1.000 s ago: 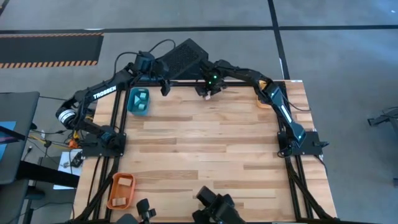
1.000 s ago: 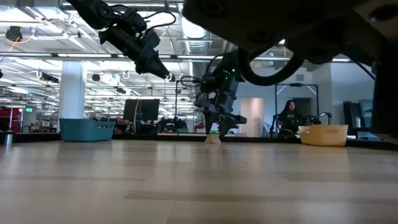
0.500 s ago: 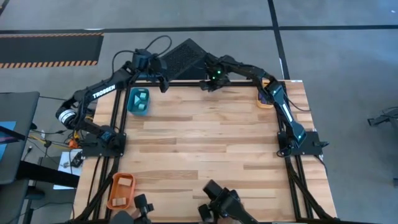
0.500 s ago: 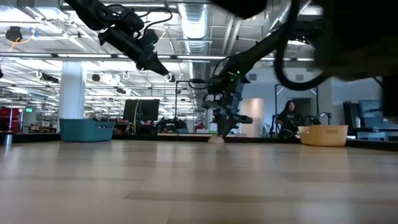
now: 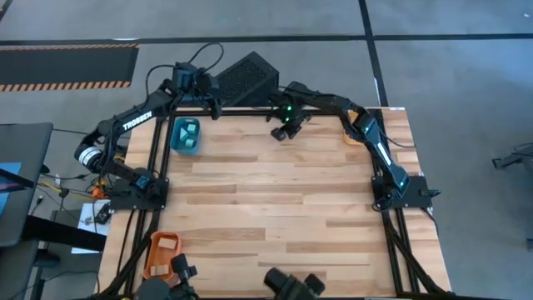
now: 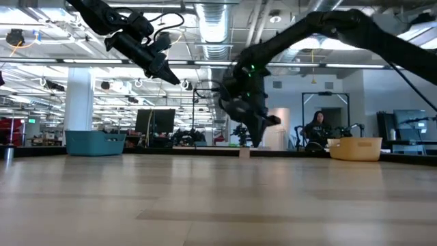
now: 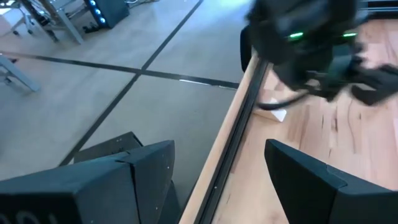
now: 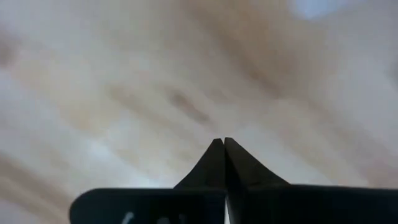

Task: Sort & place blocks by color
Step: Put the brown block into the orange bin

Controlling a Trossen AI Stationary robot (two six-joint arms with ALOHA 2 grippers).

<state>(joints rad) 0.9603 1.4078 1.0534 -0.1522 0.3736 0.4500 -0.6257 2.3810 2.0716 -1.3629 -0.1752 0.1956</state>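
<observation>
A small pale tan block [image 6: 244, 152] lies on the table near its far edge and also shows in the left wrist view [image 7: 274, 114]. The right arm hides it in the high view. My right gripper [image 6: 257, 141] hangs just above and beside this block. Its fingers [image 8: 224, 143] are shut with nothing between them. My left gripper [image 5: 214, 109] is raised over the far left corner, beyond the teal tray [image 5: 176, 143]. It is open and empty [image 7: 217, 180]. Light cyan blocks [image 5: 188, 130] lie in the teal tray.
An orange tray [image 5: 155, 262] holding a tan block [image 5: 167, 243] stands at the near left corner. A yellow-orange tray [image 6: 354, 147] stands at the far right, partly under the right arm. A black box [image 5: 243, 80] sits beyond the far edge. A person [image 6: 317, 131] is in the room behind.
My right gripper has shut with nothing between its fingers. It has risen a little from the tan block, which stays on the table.
</observation>
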